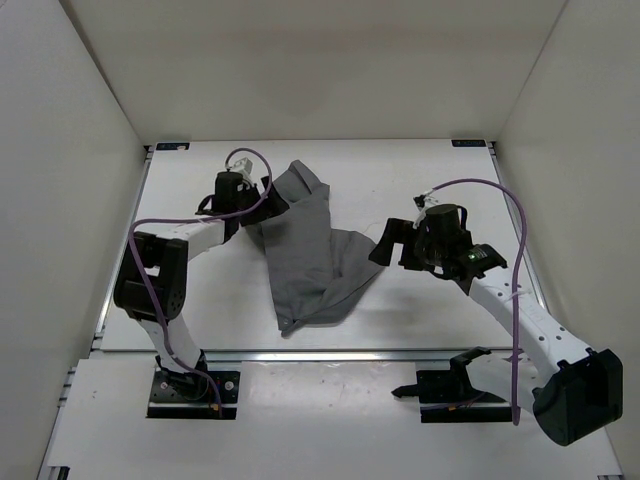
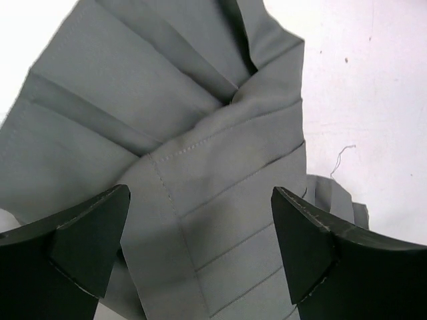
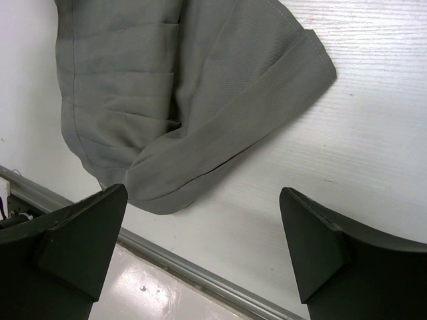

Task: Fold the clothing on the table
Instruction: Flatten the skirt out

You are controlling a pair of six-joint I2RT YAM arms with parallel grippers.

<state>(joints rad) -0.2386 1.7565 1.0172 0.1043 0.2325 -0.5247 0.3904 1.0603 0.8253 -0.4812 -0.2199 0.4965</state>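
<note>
The grey clothing (image 1: 315, 250) is lying crumpled in the middle of the white table (image 1: 430, 180), between both arms. The left gripper (image 2: 200, 233) is hanging over the cloth with fingers spread wide, grasping nothing. The right gripper (image 3: 201, 220), also released, is hanging beside the cloth's edge.

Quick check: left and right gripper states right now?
Left gripper: open over the clothing, nothing held.
Right gripper: open over the table, nothing held.
</note>
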